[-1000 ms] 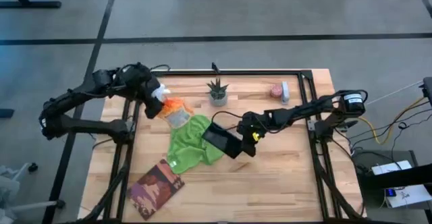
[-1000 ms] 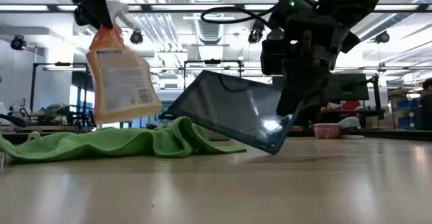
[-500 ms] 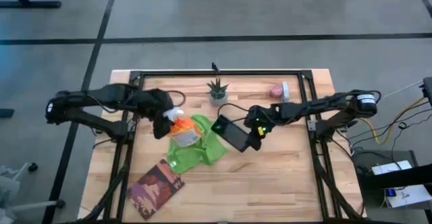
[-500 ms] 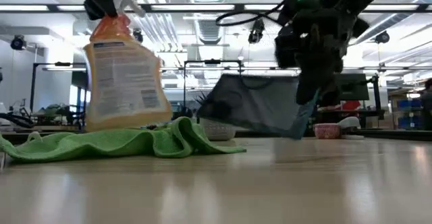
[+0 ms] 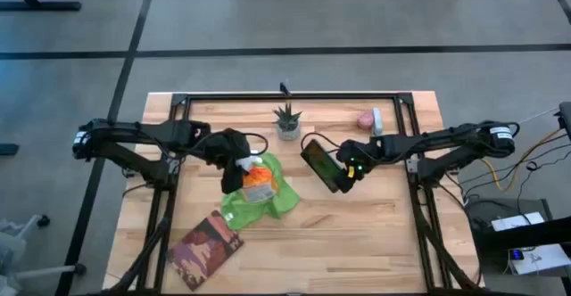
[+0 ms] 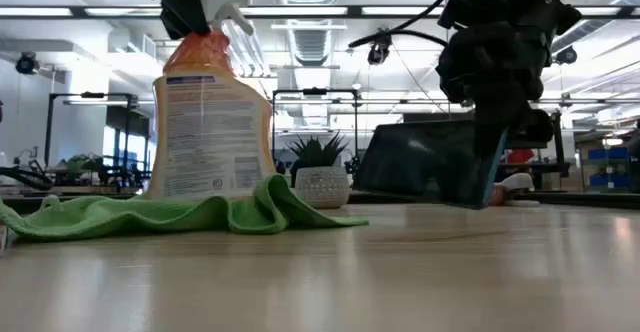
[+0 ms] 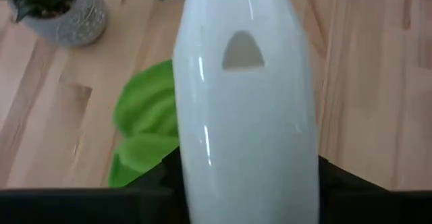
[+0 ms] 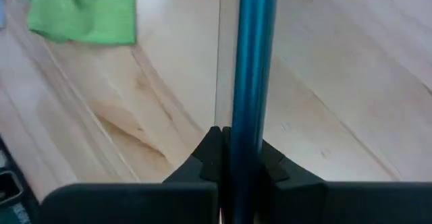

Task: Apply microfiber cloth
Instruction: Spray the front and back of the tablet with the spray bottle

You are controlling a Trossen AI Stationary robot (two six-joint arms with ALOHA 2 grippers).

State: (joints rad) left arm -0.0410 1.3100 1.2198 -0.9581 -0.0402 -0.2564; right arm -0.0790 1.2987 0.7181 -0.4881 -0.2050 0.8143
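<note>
On my wooden surface [image 5: 384, 234] the microfiber cloth [image 5: 254, 200] lies mid-surface, under the spray bottle [image 6: 212, 122] my left pincer [image 5: 234, 153] grips. Right pincer [image 5: 352, 165] clamps the tablet [image 5: 321, 164]. Behind, a lab room with ceiling lights.

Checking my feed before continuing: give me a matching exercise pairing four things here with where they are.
Things:
1. lime-green microfiber cloth
2. orange spray bottle
3. dark flat tablet
4. small potted plant

Places:
A. held by the right gripper
B. standing near the table's far edge
C. spread on the table
D. held by the left gripper, over the cloth

Pairs: 1-C, 2-D, 3-A, 4-B
</note>
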